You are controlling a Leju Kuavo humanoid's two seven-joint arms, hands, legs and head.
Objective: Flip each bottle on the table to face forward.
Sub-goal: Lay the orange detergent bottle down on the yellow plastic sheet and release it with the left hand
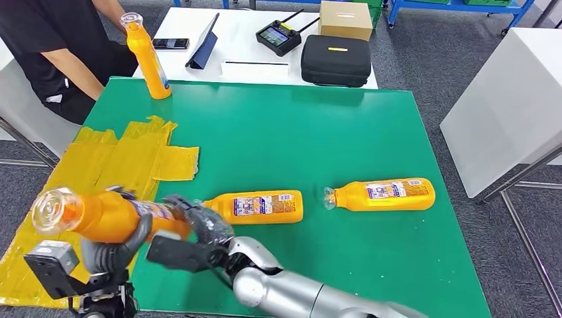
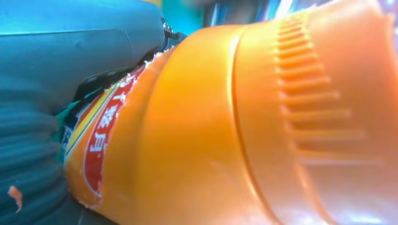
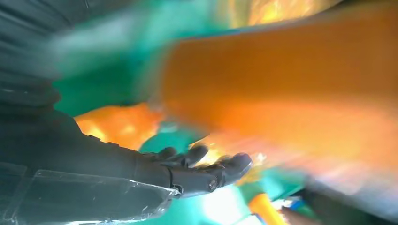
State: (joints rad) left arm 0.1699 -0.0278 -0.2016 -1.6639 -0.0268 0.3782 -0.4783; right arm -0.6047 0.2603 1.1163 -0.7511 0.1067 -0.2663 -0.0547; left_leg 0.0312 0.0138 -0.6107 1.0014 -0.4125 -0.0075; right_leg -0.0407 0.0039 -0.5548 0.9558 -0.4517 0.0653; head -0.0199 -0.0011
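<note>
Mid-flip, both hands at one bottle over the table's near left corner.

Held bottle [image 1: 99,215] off the green table [image 1: 371,132], lying roughly level, clear cap end toward the camera, above the yellow taped patch [image 1: 126,162]. Left hand [image 1: 109,252] wrapped under and around it, fingers closed on the body, label pressed against the palm in the left wrist view. Right hand [image 1: 199,228] at the bottle's base end, fingers spread and partly curled; contact likely, firm hold not confirmed — right wrist view too blurred. Two more bottles flat on the mat: one just beyond the right hand [image 1: 258,207], another further right [image 1: 381,195]. Fourth upright at the far left edge [image 1: 147,58], near a seated person [image 1: 46,46]. Risks: smooth plastic slipping during the hand-to-hand turn, dropping onto the nearest lying bottle; right arm sweeping that bottle aside.
</note>
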